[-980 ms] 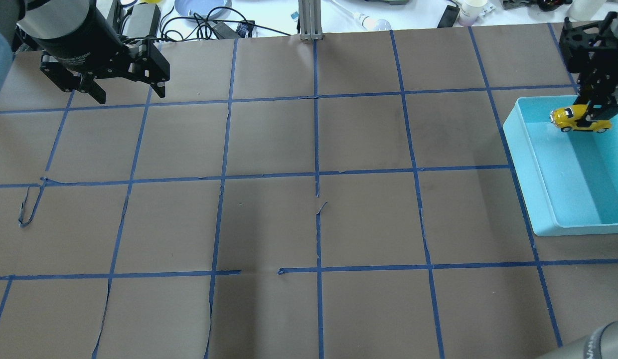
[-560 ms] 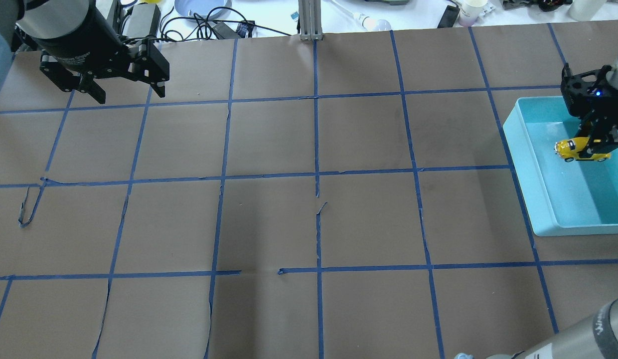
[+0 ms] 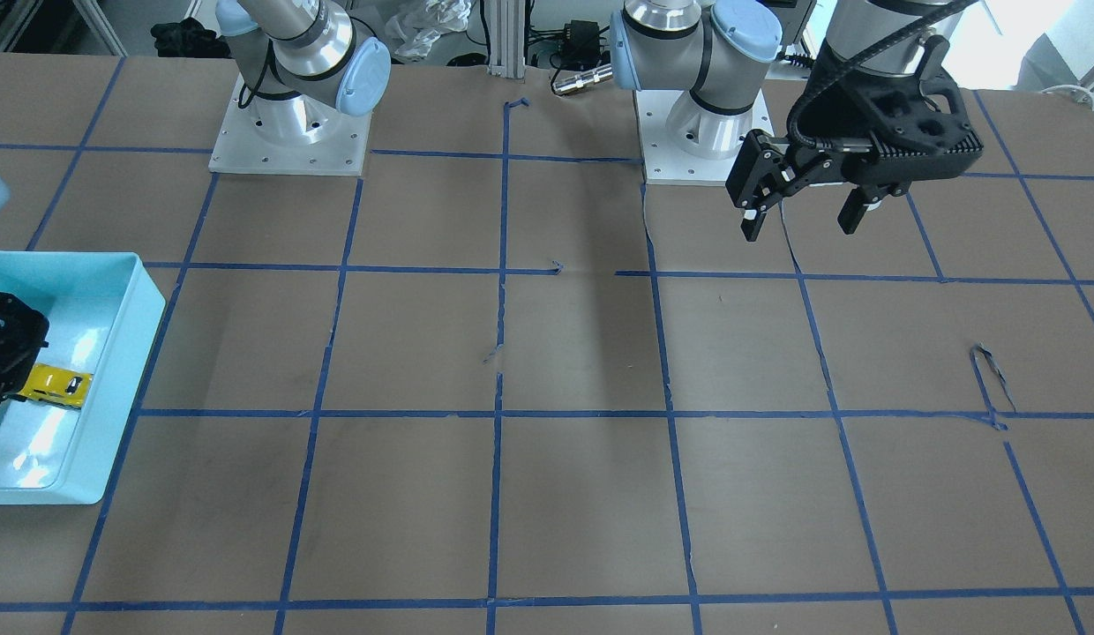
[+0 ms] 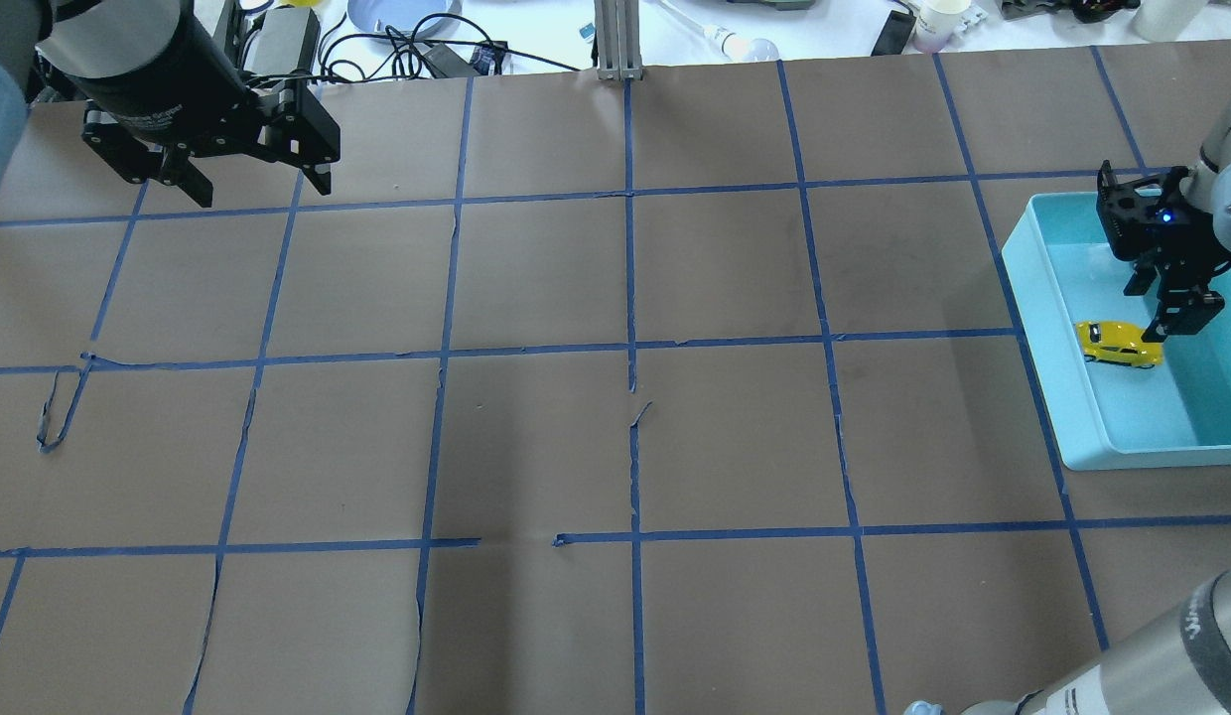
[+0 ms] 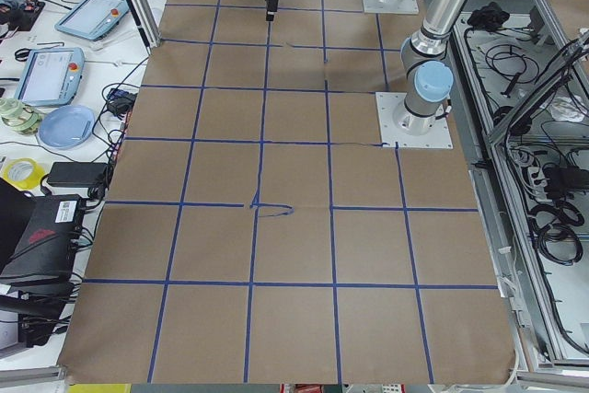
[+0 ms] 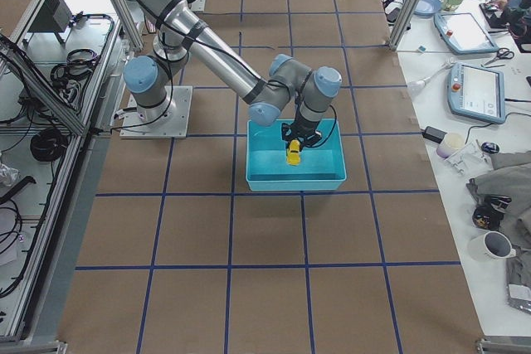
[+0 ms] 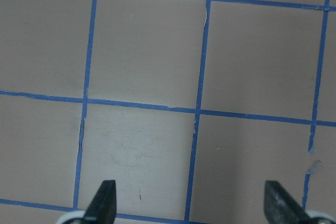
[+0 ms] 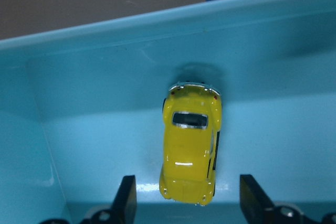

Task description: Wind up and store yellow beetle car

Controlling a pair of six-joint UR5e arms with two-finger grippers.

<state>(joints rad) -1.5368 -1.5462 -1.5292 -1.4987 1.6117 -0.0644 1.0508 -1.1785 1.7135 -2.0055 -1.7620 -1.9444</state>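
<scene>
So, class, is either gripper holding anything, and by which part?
Nothing. The right gripper is open, not touching the yellow beetle car in the bin; left gripper open, empty.

Brown paper (image 4: 536,447) covers the tabletop, ruled into squares by blue tape (image 4: 630,298); a loose curl of tape (image 4: 55,412) lifts near the left edge. An aluminium post (image 4: 618,40) stands at the middle of the far long edge. Beyond that edge runs a white bench (image 6: 419,113) carrying two blue-framed screens (image 5: 46,75), a blue plate (image 5: 66,126), a yellow tape roll (image 5: 18,172), a paper cup (image 6: 450,145), a mug (image 6: 489,246) and grey cloth (image 6: 506,176). Past the near long edge, black cables (image 5: 552,181) lie in a metal-framed bay. The light is even, the shadows soft
</scene>
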